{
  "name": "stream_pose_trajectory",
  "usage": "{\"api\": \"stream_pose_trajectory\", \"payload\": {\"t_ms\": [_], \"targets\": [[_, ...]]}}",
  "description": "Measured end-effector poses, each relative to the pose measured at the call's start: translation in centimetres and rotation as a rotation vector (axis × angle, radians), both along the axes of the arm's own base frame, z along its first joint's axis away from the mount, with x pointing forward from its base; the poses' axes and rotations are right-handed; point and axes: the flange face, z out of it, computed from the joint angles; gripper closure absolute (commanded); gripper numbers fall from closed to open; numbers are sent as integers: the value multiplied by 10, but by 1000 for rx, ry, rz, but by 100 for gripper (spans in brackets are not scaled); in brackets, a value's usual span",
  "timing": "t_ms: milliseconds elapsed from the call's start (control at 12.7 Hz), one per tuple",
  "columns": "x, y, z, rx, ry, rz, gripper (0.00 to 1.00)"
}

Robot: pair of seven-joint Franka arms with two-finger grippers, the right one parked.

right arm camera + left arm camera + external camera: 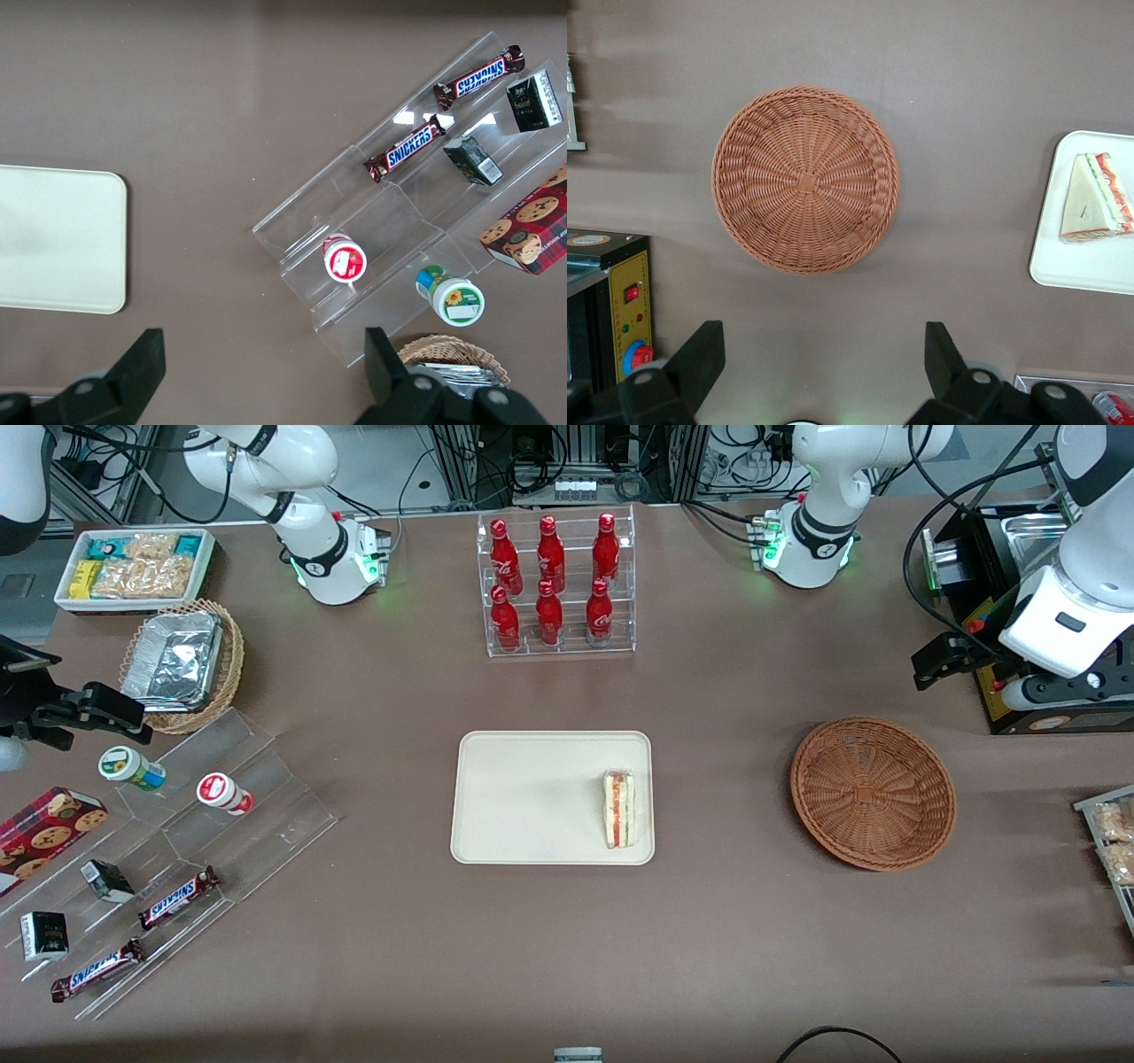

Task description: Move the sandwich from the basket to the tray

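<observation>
You'll find the sandwich lying on the tray, close to the rim at the working arm's end, its long striped filling edge running from nearer the front camera to farther from it. The wicker basket sits well apart, toward the working arm's end. Your gripper hangs high above the table near the basket, fingers spread wide, holding nothing.

Sandwich: lying on the tray at mid-table, at its end nearer the basket. Basket: on the table toward the working arm's end, apart from the tray. Hand: raised near the working arm's table edge, farther from the camera than the basket.
</observation>
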Motion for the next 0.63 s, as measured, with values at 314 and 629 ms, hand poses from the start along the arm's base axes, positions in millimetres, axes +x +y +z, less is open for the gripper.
{"api": "stream_pose_trajectory", "payload": {"t_ms": [314, 629], "targets": [[-1, -4, 0, -37, 7, 1, 0], [0, -3, -3, -38, 15, 3, 0]]}}
